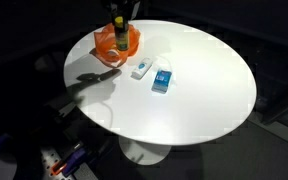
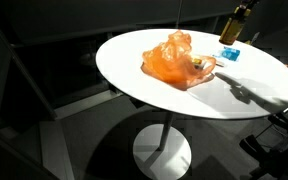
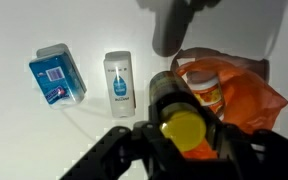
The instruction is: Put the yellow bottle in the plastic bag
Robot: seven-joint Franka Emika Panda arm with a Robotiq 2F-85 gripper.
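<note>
In the wrist view the gripper has its two dark fingers pressed in from either side on the yellow bottle, clamping it with the yellow cap facing the camera. Both exterior views show the bottle held up in the air above the white round table, not touching it. The orange plastic bag lies crumpled on the table just beside the bottle with a white-lidded jar showing inside, while a white bottle and a blue packet lie side by side further off.
</note>
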